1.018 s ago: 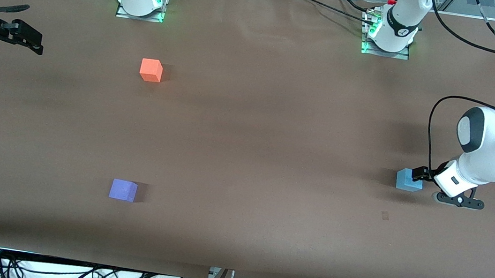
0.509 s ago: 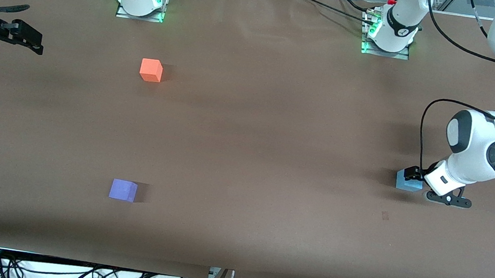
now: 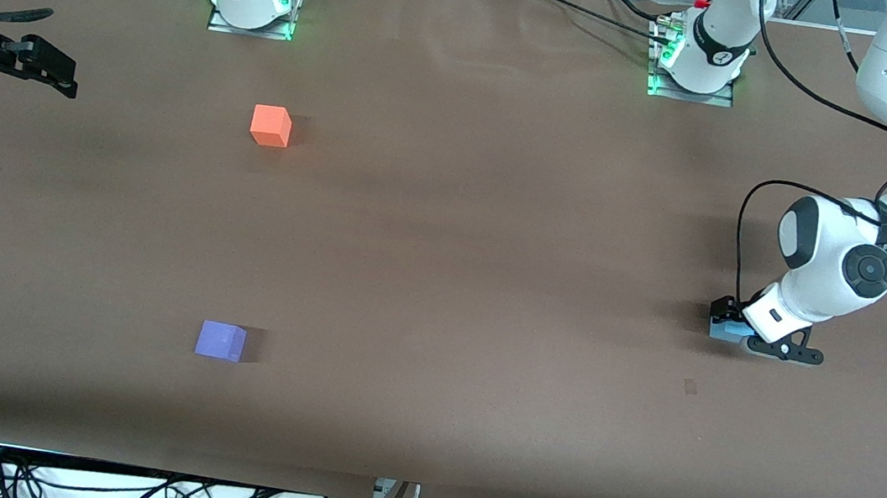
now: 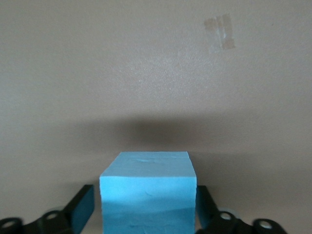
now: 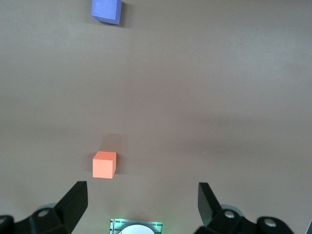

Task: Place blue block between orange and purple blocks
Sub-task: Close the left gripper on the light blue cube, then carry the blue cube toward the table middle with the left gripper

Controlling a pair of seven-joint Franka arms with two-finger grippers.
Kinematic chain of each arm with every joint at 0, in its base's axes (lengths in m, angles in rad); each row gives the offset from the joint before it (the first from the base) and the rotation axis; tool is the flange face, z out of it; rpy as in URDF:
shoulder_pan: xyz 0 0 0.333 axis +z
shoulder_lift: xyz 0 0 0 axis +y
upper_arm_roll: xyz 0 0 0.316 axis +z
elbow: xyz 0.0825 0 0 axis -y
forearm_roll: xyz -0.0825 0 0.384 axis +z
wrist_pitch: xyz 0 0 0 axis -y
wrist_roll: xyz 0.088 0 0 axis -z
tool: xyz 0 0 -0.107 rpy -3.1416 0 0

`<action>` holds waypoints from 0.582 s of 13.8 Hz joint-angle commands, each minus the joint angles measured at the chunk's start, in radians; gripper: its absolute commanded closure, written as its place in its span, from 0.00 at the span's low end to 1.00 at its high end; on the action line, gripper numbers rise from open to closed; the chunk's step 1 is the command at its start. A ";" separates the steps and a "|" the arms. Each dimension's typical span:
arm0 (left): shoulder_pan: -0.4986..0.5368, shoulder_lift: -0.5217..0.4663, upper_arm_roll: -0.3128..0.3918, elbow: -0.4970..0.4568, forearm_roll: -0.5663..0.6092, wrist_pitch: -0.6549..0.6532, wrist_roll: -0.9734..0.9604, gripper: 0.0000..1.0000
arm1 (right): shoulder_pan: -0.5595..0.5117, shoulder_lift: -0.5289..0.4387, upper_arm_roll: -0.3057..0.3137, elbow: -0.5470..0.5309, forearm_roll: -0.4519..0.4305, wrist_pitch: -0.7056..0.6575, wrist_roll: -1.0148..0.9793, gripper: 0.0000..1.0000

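Blue block: on table at left arm's end, between fingers of left gripper, pads flanking but contact unconfirmed. Orange block, purple block: well apart, toward right arm's end. Right gripper: waiting, spread, empty.

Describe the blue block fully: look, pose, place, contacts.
The blue block is a small matte sky-blue cube with faint surface dents, sitting square on the brown table toward the left arm's end. The left gripper straddles it, one finger at each side, close to its faces, but a firm grip cannot be confirmed. Nothing else touches it.
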 commanded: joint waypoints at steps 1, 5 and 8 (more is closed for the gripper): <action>0.006 0.001 -0.005 -0.008 0.007 0.021 0.016 0.60 | -0.006 -0.004 0.012 -0.004 -0.002 0.009 0.009 0.00; 0.007 -0.063 -0.034 0.000 0.007 -0.015 0.010 0.91 | -0.004 -0.004 0.013 -0.004 -0.001 0.007 0.009 0.00; 0.004 -0.151 -0.098 0.082 0.007 -0.235 -0.004 0.93 | -0.003 -0.004 0.013 -0.004 -0.001 0.007 0.009 0.00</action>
